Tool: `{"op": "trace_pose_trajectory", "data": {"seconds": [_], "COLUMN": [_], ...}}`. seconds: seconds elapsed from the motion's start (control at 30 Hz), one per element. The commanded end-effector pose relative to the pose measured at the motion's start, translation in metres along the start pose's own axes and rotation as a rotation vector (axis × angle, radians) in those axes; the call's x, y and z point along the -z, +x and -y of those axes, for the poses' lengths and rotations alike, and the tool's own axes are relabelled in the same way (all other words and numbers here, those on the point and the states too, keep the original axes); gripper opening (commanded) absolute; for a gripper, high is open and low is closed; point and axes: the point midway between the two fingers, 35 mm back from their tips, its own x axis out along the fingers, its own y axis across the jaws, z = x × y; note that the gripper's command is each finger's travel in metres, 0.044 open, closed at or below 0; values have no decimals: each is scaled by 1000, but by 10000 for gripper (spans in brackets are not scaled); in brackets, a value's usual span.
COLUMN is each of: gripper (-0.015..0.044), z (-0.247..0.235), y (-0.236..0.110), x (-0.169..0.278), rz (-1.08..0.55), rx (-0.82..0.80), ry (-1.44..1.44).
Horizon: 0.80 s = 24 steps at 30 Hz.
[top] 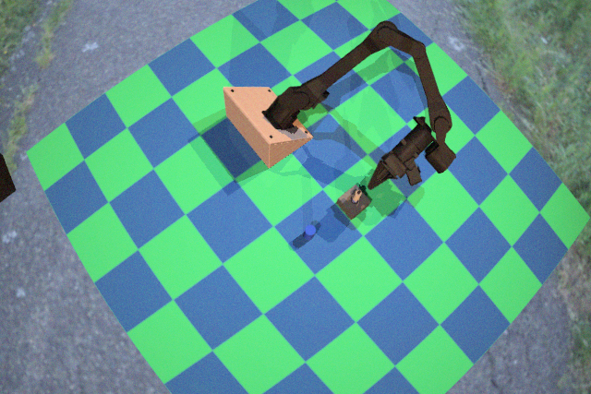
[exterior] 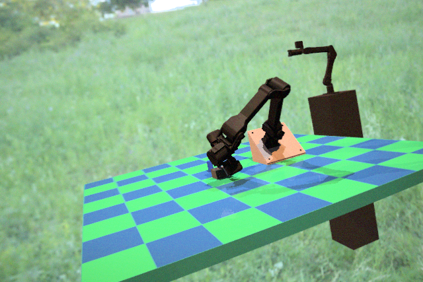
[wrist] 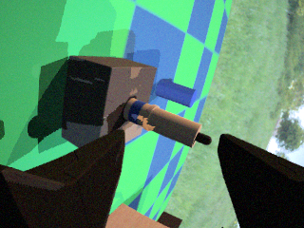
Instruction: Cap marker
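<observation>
The holder block [top: 352,208] [exterior: 215,173] [wrist: 130,87] is brown and sits on the checkered table. The marker [top: 356,196] [wrist: 175,125] stands upright in it, tan with a dark blue band low down and a bare dark tip. The blue cap [top: 310,230] [exterior: 209,165] [wrist: 176,93] stands loose on the table beyond the block, a short way from it. My gripper [top: 391,185] [wrist: 173,141] is partly open and empty, tilted low beside the block. In the wrist view the marker's tip points toward the space between the fingers. In the exterior view the arm hides the marker.
The orange wedge base [top: 252,117] [exterior: 258,152] carries my arm. The checkered table [top: 267,270] [exterior: 218,211] has its edges in view. A second dark arm [exterior: 329,63] stands on a dark pedestal [exterior: 334,113] behind the table.
</observation>
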Motion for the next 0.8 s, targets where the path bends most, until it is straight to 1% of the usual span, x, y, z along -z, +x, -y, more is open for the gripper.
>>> {"op": "trace_pose_trajectory", "data": {"seconds": [0.0,0.23,0.57,0.77], "gripper": [234,234,234,234], "z": [36,59,73,83], "y": [52,84,101,112], "x": [2,9,14,17], "rz": [-146,-131,-64,5], "rx": [-277,-516,-658,-744], "ry": [-233,-397,-479,-525]}}
